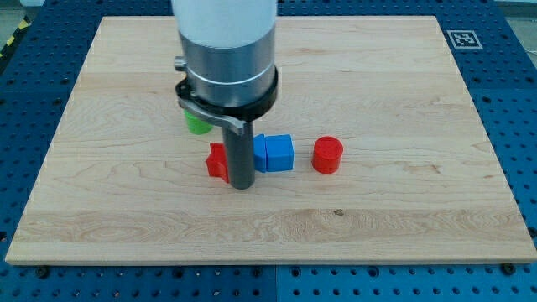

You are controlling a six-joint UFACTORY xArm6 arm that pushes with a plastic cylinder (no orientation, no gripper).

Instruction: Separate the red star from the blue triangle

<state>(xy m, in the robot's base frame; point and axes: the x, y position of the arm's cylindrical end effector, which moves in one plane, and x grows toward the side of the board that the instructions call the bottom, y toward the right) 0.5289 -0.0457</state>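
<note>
Because the dark rod comes down just below the centre of the frame, you will find my tip [242,185] planted between two blocks, and that placing looks deliberate. To the view's left of it, touching or nearly so, sits the small red plastic block [216,161]; the rod covers part of it, so its star outline is only partly readable, but by colour and place I take it for the red star of the task. To the view's right, just beside the rod, is the blue plastic block [275,153], which reads as narrow and pointed from here; I take it for the blue triangle, and a square blue block shows just right of it.

Note that this arm carries no claw at all, only the rod, so there is nothing to be apart or together.

I judge the tip stands in the seam so that a sideways sweep would carry one block away and leave the other. The pair are not yet well apart.

Further right, near the square blue block but not touching it, stands a red cylinder [328,155]. A green block [198,125] peeps out under the arm's grey collar, above the red star. All rest on the pale wooden board [403,226].
</note>
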